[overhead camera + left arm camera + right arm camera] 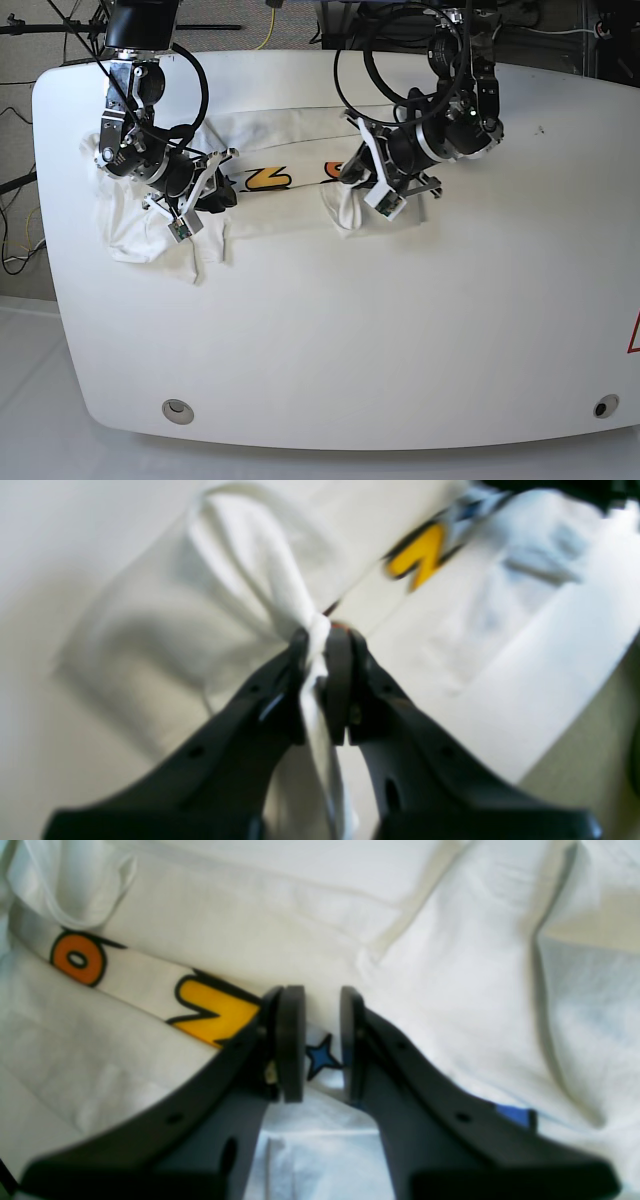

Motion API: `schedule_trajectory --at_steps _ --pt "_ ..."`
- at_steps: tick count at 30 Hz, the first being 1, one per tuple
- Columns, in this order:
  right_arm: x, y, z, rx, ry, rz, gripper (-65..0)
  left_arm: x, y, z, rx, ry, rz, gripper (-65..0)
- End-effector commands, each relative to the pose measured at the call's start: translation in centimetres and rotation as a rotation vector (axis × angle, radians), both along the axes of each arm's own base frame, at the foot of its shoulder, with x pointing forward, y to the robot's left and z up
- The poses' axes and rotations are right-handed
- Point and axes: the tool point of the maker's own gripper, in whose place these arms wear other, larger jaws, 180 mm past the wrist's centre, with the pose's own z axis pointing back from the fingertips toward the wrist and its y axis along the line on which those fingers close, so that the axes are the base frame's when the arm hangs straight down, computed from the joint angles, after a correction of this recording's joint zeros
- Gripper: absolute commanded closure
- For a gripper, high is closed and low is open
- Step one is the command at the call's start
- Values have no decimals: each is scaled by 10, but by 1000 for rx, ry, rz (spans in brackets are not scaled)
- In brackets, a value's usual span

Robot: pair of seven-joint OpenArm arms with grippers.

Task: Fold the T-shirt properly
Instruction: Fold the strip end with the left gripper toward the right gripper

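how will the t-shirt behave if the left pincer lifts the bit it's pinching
Probably floppy: the T-shirt bunches into a thin twist where the left pincer grips it. Likely light, as that small pinch holds it. The rest may drag along the table, since it lies creased and loose.

right gripper point(322, 1040) jaws slightly apart, hovering over rumpled white t-shirt point(450, 965); blue star point(320, 1057) in the gap, yellow letter point(215, 1012) and orange o point(77, 958) to its left.

White table point(400, 330), pale floor point(30, 400), cables point(15, 190).
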Motion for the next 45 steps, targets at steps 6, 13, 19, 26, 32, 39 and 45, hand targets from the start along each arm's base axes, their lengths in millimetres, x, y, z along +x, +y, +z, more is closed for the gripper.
schedule_trajectory --at_steps 6,13,19,26,32,39,45 --pt "9 -1 15 9 -53 6 -112 -5 -37 22 -61 -64 -106 -4" --pt "8 0 12 3 -44 11 -112 -21 -67 30 -107 -78 -192 -10" --pt "8 0 12 4 -44 10 -112 -26 -80 34 -163 -72 -216 -9" --pt "7 1 11 2 -41 12 -112 -26 -83 31 -180 -61 -219 -9" --pt "6 2 9 -3 -32 18 -113 -21 -78 28 -188 -47 -189 -9" --pt "6 2 9 -4 -32 17 -112 -19 -77 24 -186 -37 -185 -10" --pt "5 2 9 -5 -30 19 -114 -22 -81 16 -183 -11 -202 0"
